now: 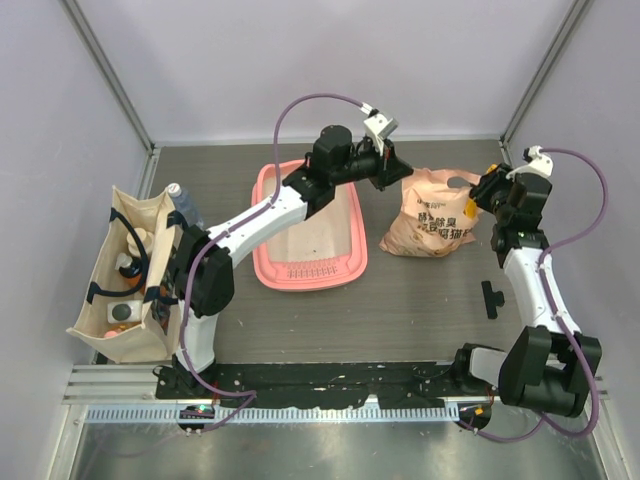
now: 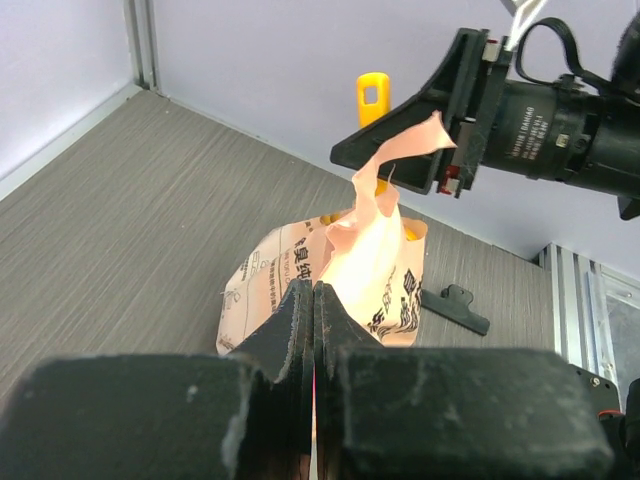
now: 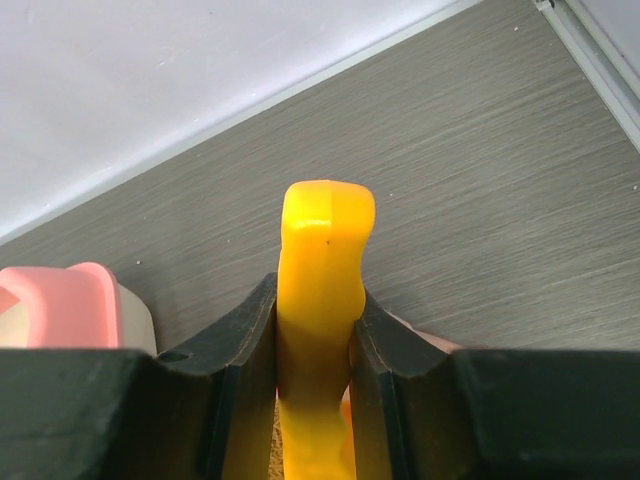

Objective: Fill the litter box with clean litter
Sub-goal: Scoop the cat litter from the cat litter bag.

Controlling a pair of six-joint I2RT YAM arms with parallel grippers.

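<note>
1. The litter box (image 1: 305, 284) lies flat on the table at the centre of the overhead view, with its grille end toward the bottom of the frame. The part of its whitish floor that shows past the left arm looks bare apart from a few specks. No pile of granules lies in it.
2. The clean litter does not show clearly in any view. I judge that it sits inside the peach bag (image 1: 432, 222), which stands just right of the box and apart from it.
3. The left gripper (image 2: 313, 300) reaches across the upper end of the box. It is clamped tight on the bag's thin film and holds the edge of the mouth lifted.
4. The right gripper (image 3: 318, 325) hovers over the bag from the right of the frame. Its jaws are closed around the handle of the yellow scoop (image 3: 322, 240). The scoop's bowl end is out of sight below.
5. In the left wrist view a strip of the film rises to the right gripper's fingers. I cannot tell whether it touches them.
6. My judgement of progress: the bag is held open and the scoop is in hand, but nothing has reached the box. Scooping, carrying across and tipping out are all left, probably several times over.
7. Further out, a beige tote bag (image 1: 125, 280) stands at the far left. A black clip (image 1: 490, 298) lies on the table at lower right.
</note>
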